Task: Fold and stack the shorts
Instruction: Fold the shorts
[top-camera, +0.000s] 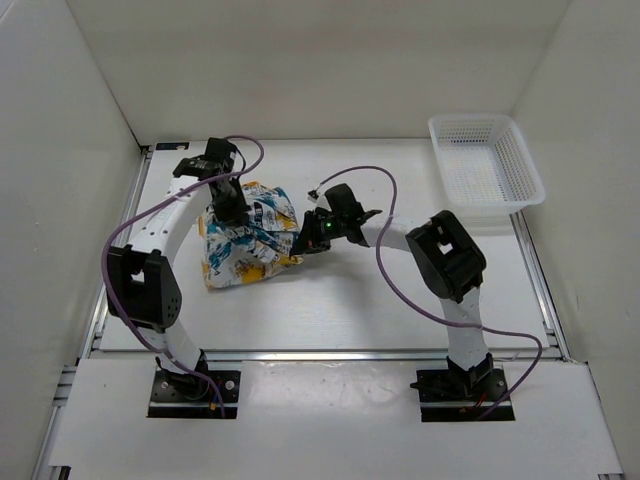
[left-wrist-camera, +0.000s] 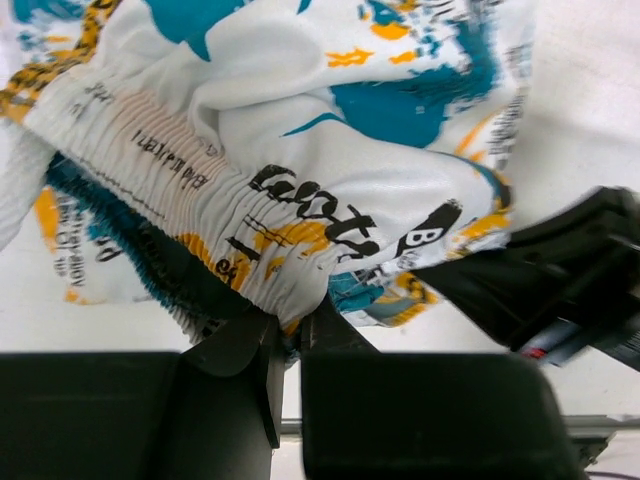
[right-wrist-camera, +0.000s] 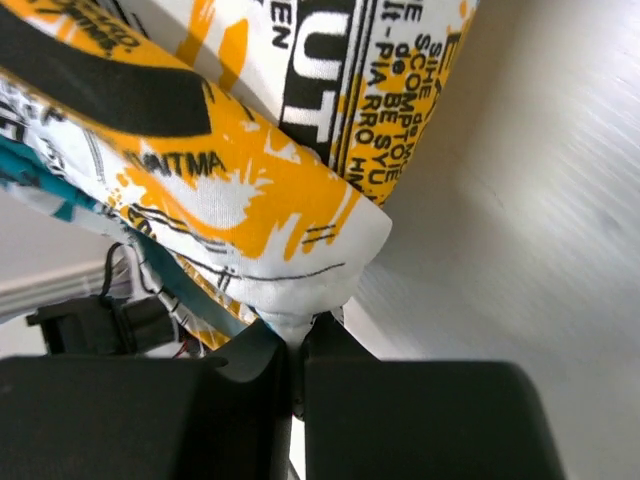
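The shorts (top-camera: 243, 240), white with yellow-orange, teal and black print, lie bunched on the table left of centre. My left gripper (top-camera: 228, 208) is over their middle, shut on the elastic waistband (left-wrist-camera: 290, 320), which fills the left wrist view. My right gripper (top-camera: 300, 242) is at their right edge, shut on a pinched corner of the fabric (right-wrist-camera: 300, 320). The shorts (right-wrist-camera: 230, 140) hang over the right wrist view. The right gripper holds fabric a little above the table, the left well above it. The right gripper's black body (left-wrist-camera: 560, 280) shows in the left wrist view.
A white plastic lattice basket (top-camera: 486, 160) stands at the back right of the table. White walls enclose the table on three sides. Purple cables loop from both arms over the table surface (top-camera: 330, 300).
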